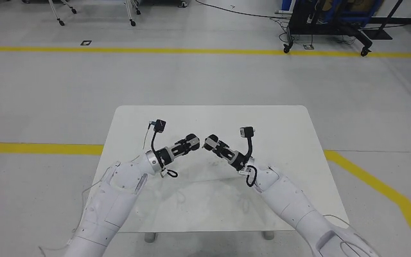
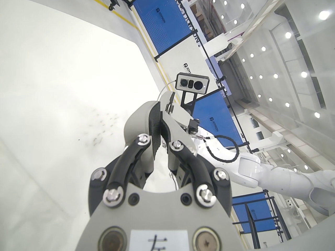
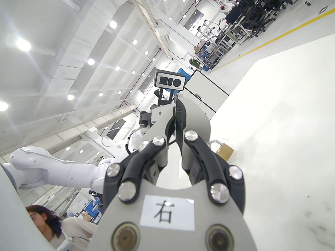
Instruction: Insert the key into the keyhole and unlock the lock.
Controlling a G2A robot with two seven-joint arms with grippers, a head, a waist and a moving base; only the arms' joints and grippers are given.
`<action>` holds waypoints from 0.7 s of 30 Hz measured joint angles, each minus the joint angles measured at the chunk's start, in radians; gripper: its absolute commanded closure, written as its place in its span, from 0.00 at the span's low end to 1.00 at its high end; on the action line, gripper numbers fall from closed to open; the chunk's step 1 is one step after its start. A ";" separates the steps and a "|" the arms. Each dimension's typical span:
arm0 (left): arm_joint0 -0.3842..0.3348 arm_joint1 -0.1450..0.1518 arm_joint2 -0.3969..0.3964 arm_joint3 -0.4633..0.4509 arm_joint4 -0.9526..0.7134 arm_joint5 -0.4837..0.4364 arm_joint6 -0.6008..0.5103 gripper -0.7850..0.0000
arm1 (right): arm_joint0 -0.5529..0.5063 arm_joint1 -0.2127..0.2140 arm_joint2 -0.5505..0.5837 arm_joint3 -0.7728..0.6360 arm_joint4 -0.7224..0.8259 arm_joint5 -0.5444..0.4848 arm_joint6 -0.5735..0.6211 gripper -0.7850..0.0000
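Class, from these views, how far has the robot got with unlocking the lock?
Done: nothing visibly; the padlock appears to lie on the table, beside the right gripper, ungripped. In hand: the left gripper and the right gripper are shut, tip to tip above the table; no key can be made out. Remaining: inserting the key and turning it.

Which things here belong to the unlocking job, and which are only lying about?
Job:
- lock, lying on the table
- left tool, shut
- right tool, shut, facing the left one above the table

Not the job:
- blue panels
- chairs
- cart
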 measured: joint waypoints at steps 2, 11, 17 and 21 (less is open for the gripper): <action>0.004 0.001 -0.004 -0.005 -0.002 0.001 0.001 1.00 | -0.002 -0.001 0.004 -0.001 -0.002 0.000 0.007 1.00; 0.007 0.006 0.002 -0.014 -0.004 -0.006 -0.053 0.58 | -0.010 -0.003 0.029 -0.008 0.014 -0.008 0.021 1.00; 0.003 0.005 0.014 -0.009 -0.036 -0.005 -0.091 0.58 | -0.014 -0.005 0.040 -0.012 0.014 -0.009 0.035 1.00; -0.008 0.004 0.020 0.005 -0.082 -0.001 -0.130 0.75 | -0.016 -0.006 0.044 -0.014 0.010 -0.012 0.046 1.00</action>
